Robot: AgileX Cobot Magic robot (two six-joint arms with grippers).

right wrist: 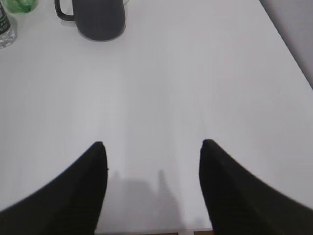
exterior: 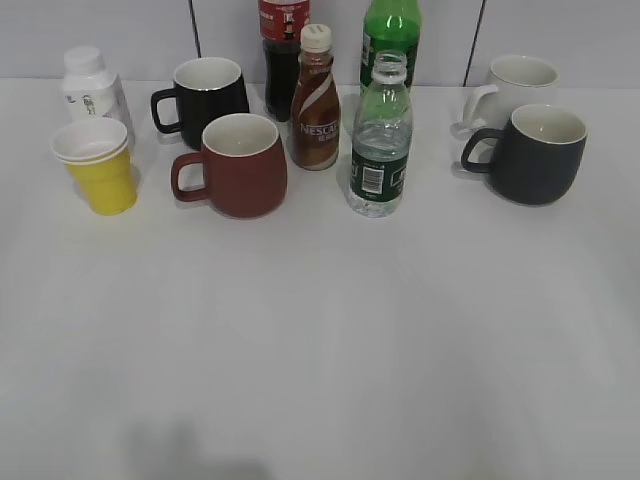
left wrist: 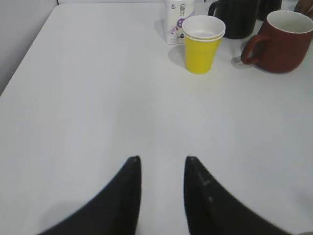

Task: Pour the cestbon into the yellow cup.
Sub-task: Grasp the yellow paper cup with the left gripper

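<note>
The cestbon [exterior: 380, 145] stands upright a little right of the middle in the upper half of the exterior view, in front of a taller green bottle [exterior: 390, 30] and just beside a brown Nescafe bottle [exterior: 316, 100]. It is a small clear plastic bottle with a dark green label band and a barcode low on the body, and its mouth has no cap. I judge it is light and its thin wall is soft, so a hard squeeze can push water out of the open neck. The plastic looks smooth, maybe slippery. The best place to take hold seems the body at the label band or just above it, not the narrow neck.

The yellow cup [exterior: 100, 168] is far to the left of the same view, well apart from the bottle, with a white rolled rim and white inside. It looks like paper, very light, and easy to tip. A dark red mug [exterior: 235, 165] and a black mug [exterior: 205, 95] stand between the two, and a white small bottle [exterior: 90, 85] is just behind the cup.

Both arms are well above the bare worktop [exterior: 320, 350], near the front edge. The left gripper [left wrist: 162, 164] has its fingers a little apart and holds nothing. The right gripper [right wrist: 152, 147] has its fingers spread wide, also empty, with a dark grey mug [right wrist: 100, 19] in the upper left of its view.
</note>
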